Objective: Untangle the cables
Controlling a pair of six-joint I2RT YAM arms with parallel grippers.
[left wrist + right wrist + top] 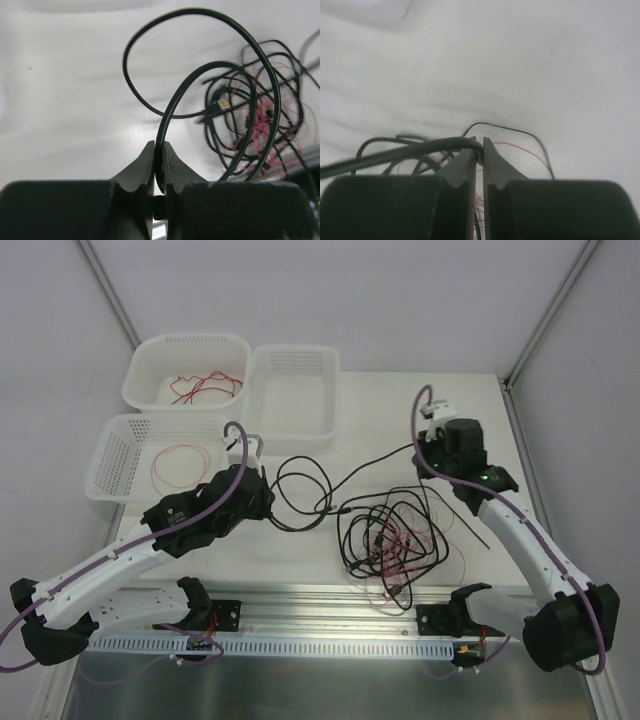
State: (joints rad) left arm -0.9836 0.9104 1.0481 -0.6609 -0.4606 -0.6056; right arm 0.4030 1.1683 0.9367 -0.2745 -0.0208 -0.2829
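A tangle of black cables and thin red wires [393,536] lies on the white table right of centre. My left gripper [267,503] is shut on a black cable [161,131]. That cable rises from between the fingers [145,165] in a large loop and runs towards the tangle [260,120]. My right gripper [428,454] is shut on a black cable [420,148], which leaves to the left from between its fingers [496,165]. In the top view a black cable stretches from the right gripper down-left towards the loop.
Three white baskets stand at the back left. One [150,380] holds red wires, one [110,455] holds a red wire loop, and one [292,430] is empty. A metal rail [300,645] runs along the near edge. Frame posts stand at the back corners.
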